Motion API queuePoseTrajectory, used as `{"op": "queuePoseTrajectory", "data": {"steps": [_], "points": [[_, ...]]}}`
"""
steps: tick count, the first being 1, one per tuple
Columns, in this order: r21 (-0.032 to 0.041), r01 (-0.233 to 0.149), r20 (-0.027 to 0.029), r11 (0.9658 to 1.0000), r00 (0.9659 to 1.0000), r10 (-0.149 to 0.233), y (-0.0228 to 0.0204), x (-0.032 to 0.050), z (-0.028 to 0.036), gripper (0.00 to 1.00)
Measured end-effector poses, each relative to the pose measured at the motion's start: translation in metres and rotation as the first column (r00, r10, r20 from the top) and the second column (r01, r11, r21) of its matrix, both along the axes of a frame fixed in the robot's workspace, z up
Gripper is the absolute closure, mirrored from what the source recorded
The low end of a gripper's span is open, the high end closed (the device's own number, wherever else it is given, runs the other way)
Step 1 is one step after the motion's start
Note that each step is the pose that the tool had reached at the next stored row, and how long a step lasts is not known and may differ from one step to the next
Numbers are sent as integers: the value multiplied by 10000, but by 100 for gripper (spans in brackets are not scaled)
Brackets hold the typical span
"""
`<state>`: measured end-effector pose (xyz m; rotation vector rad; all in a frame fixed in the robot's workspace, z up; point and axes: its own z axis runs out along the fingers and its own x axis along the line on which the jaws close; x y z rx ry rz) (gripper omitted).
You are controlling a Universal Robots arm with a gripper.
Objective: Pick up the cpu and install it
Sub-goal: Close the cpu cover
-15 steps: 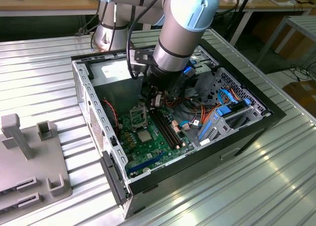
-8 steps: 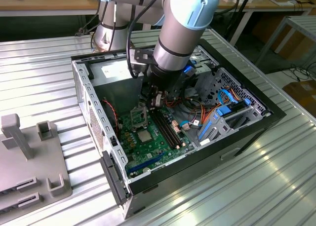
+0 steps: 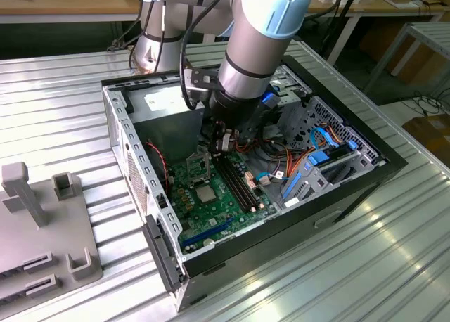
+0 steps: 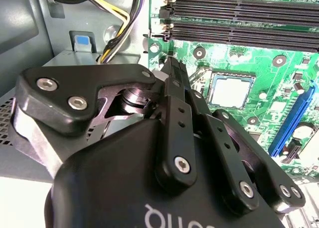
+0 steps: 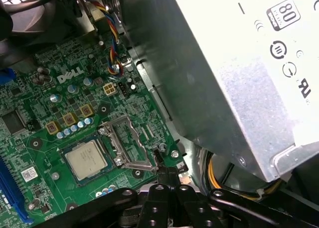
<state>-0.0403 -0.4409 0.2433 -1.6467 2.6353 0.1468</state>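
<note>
Silver-grey cpu [image 5: 85, 160] sits flat in its socket on the green motherboard [image 5: 45, 113], with the hinged metal socket frame [image 5: 127, 146] swung open beside it. Your gripper [image 5: 163, 174] hovers at the frame's far edge, fingers pinched together, nothing between them. Chip looks placed; the step in hand appears to be securing it. Judged from here, closing that frame wants a gentle, square push.

An open computer case [image 3: 351, 185] lies on a ribbed metal table [image 3: 63, 104]; grey fixture blocks [image 3: 42, 223] sit at the table's edge on the exterior view's left.
</note>
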Motion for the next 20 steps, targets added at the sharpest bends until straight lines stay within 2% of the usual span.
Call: {"op": "queuePoseTrajectory", "data": {"steps": [10, 13, 17, 19, 20], "points": [[16, -1, -1, 10000, 10000, 1, 0, -14, 8, 89], [68, -1, -2, 10000, 10000, 1, 0, -15, 8, 89], [178, -2, -1, 9998, 10000, 2, 1, -14, 8, 89], [258, -2, -1, 9997, 10000, 2, 0, -15, 8, 89], [343, -3, -1, 9994, 10000, 3, 1, -15, 7, 89]]}}
